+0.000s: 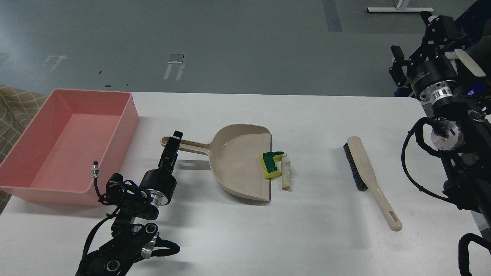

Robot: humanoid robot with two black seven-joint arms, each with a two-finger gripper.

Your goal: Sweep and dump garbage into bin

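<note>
The yellow sponge scrap with a green top (271, 164) lies at the dustpan's open lip, partly over its edge. The white bread-like slice (285, 173) lies on the table right beside it, touching it. The beige dustpan (238, 161) lies flat, its long handle (190, 145) pointing left. My left gripper (175, 140) sits at the end of that handle, seen edge-on and dark. The pink bin (129, 119) stands at the far left and looks empty. My right gripper (397, 66) is raised beyond the table's right edge, holding nothing that I can see.
A beige hand brush with black bristles (360, 163) lies right of the garbage, its handle (387, 212) pointing to the front right. The white table (307, 237) ends at the back edge near the bin. My right arm's cables (418, 153) hang over the right edge.
</note>
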